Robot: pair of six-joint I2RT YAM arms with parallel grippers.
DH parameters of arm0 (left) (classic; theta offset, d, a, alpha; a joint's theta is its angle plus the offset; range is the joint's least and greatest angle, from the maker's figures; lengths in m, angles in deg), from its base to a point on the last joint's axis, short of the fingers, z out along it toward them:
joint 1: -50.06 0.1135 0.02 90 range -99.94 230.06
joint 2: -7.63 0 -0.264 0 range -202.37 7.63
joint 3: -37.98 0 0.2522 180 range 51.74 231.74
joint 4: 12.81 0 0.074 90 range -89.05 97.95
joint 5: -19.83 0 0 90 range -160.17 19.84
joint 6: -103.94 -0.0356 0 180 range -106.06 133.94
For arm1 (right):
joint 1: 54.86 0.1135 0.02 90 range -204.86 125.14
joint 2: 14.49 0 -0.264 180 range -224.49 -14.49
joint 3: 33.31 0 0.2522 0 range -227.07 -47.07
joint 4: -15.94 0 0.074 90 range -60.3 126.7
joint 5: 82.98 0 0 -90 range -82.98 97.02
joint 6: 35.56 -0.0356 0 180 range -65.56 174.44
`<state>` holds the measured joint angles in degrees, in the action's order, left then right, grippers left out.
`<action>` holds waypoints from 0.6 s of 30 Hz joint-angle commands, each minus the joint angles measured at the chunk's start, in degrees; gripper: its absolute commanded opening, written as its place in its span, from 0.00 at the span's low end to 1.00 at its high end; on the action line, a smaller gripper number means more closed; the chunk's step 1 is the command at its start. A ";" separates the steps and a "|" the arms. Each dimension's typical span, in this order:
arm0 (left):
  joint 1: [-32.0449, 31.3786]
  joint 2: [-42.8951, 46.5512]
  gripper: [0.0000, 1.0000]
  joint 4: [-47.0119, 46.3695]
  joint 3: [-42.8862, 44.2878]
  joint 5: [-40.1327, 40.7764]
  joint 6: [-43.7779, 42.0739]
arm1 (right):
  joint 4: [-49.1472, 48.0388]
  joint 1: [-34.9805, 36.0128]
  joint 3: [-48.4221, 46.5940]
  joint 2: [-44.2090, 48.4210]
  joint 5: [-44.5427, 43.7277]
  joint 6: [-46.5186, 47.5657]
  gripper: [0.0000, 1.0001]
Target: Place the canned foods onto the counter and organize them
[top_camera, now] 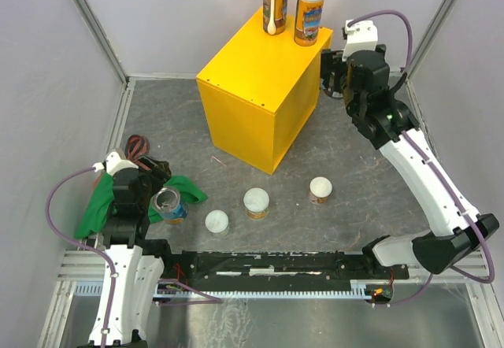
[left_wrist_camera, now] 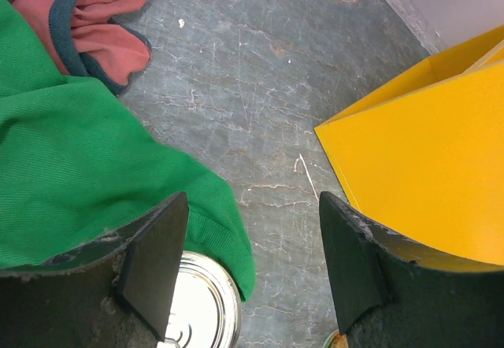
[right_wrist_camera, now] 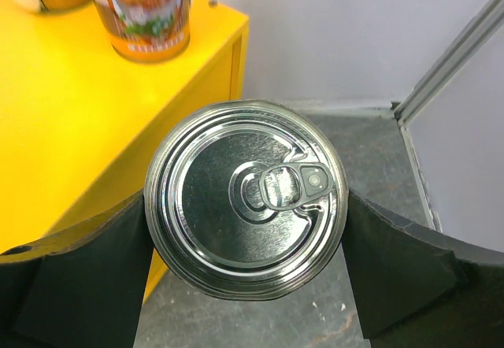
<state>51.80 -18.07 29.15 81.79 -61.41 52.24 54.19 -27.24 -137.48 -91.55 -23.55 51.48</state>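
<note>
Both arms same build: left arm [top_camera: 126, 285] and right arm [top_camera: 429, 179] have white link shells and black joint housings, each with a looping mauve cable [top_camera: 53, 198] at the wrist end. Right arm has a green LED [top_camera: 389, 115] lit on a black joint housing. Left hand [left_wrist_camera: 252, 222] and right hand [right_wrist_camera: 246, 206]: matte black wedge-shaped fingers [left_wrist_camera: 153, 261], edges scuffed grey.

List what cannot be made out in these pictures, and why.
- Silver-topped can in the right gripper: label hidden; right wrist view shows only the lid, top view has the gripper over it.
- Blue-labelled can: left wrist view, cut by bottom edge and a finger.
- Tall cans: label print too small, top view.
</note>
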 commanded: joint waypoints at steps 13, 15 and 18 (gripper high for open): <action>-0.33 1.15 0.74 -2.39 -0.14 0.55 -2.49 | -9.17 -0.31 -21.61 -4.46 6.28 1.23 0.01; -0.32 1.17 0.74 -2.39 -0.10 0.53 -2.45 | -8.56 -0.32 -23.52 -5.30 7.77 1.04 0.01; -0.33 1.25 0.74 -2.38 -0.15 0.56 -2.44 | -7.97 -0.32 -25.70 -6.82 10.29 0.36 0.01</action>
<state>51.78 -17.34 29.15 81.65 -61.30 52.24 55.81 -27.28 -155.82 -98.98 -17.16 52.31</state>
